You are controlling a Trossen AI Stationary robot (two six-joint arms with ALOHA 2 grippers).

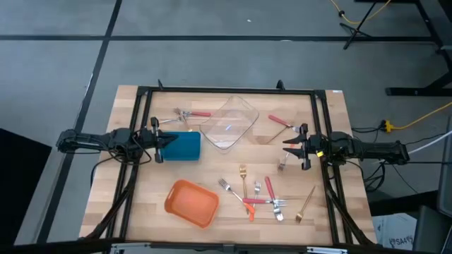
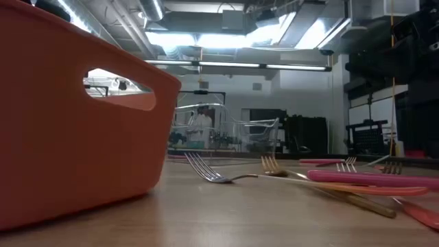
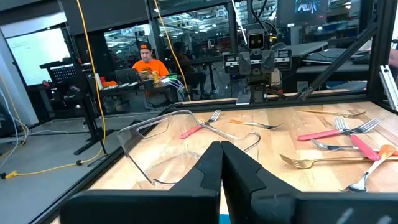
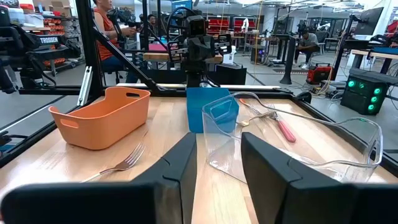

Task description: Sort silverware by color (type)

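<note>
Jaws of the left gripper [image 1: 159,139] are being kept fully shut with nothing between them, poised at the left side of the tabletop [image 1: 141,190] just beside the blue container [image 1: 185,145]. Those of the right gripper [image 1: 288,147] are being held partly apart, empty, at the right side near the clear container [image 1: 229,123].

Most of the forks are being seen scattered on the near right part of the tabletop: a gold fork [image 1: 243,180], a silver fork [image 1: 231,190], a red-handled fork [image 1: 270,191], an orange-handled fork [image 1: 252,204] and a second gold fork [image 1: 305,205] nearer the edge. Another red-handled fork [image 1: 280,123] is lying just right of the clear container, and one more [image 1: 192,113], crossed with a further fork, is lying at the far side behind the blue container. An orange container [image 1: 191,203] is sitting at the near left, with no fork seen in it.
</note>
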